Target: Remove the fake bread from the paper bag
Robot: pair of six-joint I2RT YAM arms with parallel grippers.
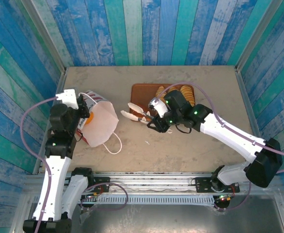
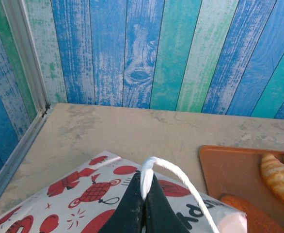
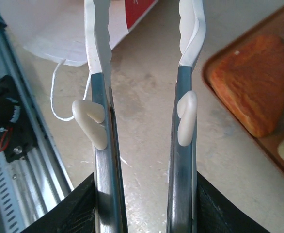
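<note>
Top camera first. The left gripper (image 1: 82,113) is pinched shut on a white cord handle (image 2: 145,177) of the small white paper gift bag with the red pattern (image 1: 101,127). The bag lies on its side at the left of the beige table (image 1: 171,150), mouth gaping toward the middle. My guess is the handle pinch is there to keep the bag steady and the mouth propped open. An orange lump (image 1: 87,116) shows just inside, probably fake bread that hasn't come out yet, but it's too small to be sure.

The right gripper (image 1: 156,121) is clamped around a pair of metal tongs with white tips (image 1: 134,112). The tips point at the bag and hang between it and the flat brown rectangular tray (image 1: 142,92). Golden-brown toy pastries (image 1: 181,93) already sit on that tray, partly hidden by the arm.

Left wrist camera: the black fingers (image 2: 132,211) are tight on the cord, with the bag's red-printed side right below. The tray corner, with a ridged loaf (image 2: 277,177) on it, sits off to the right.

Right wrist camera: the tongs' arms stand apart with nothing between the white tips, so open and empty. The bag is ahead at upper left, and a triangular orange-brown pastry (image 3: 251,82) lies on the tray at right. Nothing solid blocks the way in. I'd say the loose second cord handle (image 3: 55,92) lying on the table and the floppy paper lip are the likely snags.
</note>
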